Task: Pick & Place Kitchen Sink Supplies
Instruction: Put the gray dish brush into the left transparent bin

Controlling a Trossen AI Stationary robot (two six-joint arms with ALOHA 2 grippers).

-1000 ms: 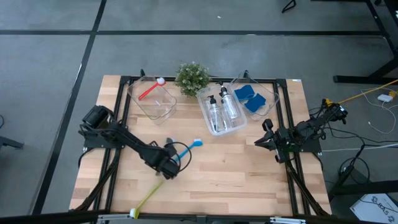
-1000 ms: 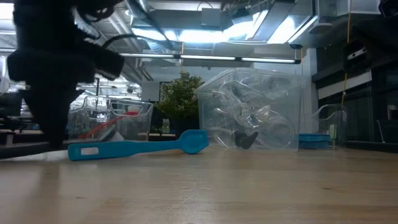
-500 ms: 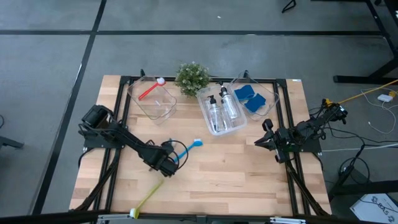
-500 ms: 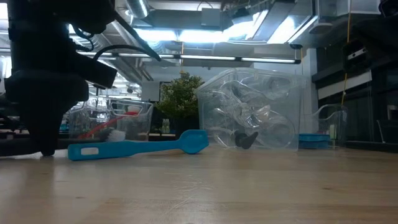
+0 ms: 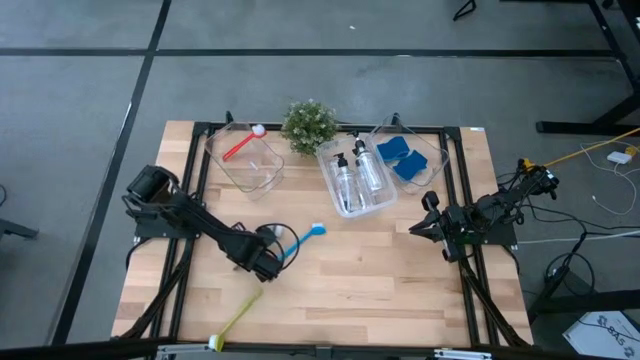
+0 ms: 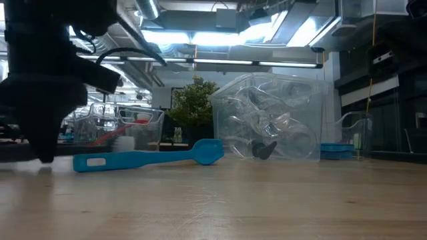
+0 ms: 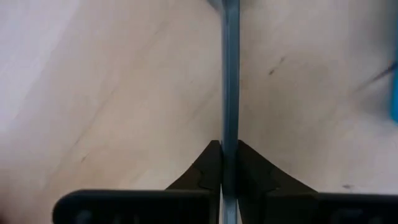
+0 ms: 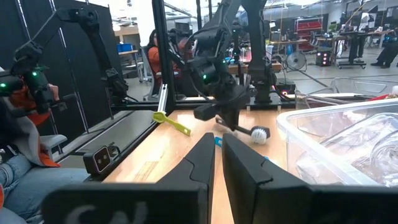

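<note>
left gripper (image 5: 268, 262): clamped on handle of dark grey brush (image 5: 303, 238), table's left-centre, low on wood
blue brush: lies flat, head toward clear bins
right gripper (image 5: 428, 222): pinched shut, holding nothing, parked at right edge
yellow-green brush (image 5: 237, 317): near edge, left
red brush (image 5: 240, 145): in far-left bin (image 5: 262, 178)
pump bottles (image 5: 358, 170): middle bin
blue sponges (image 5: 400, 157): far-right bin

Grey floor (image 5: 80, 130) crossed by dark lines; ceiling strip lights (image 6: 227, 63) glow; wooden table (image 5: 400, 280).
</note>
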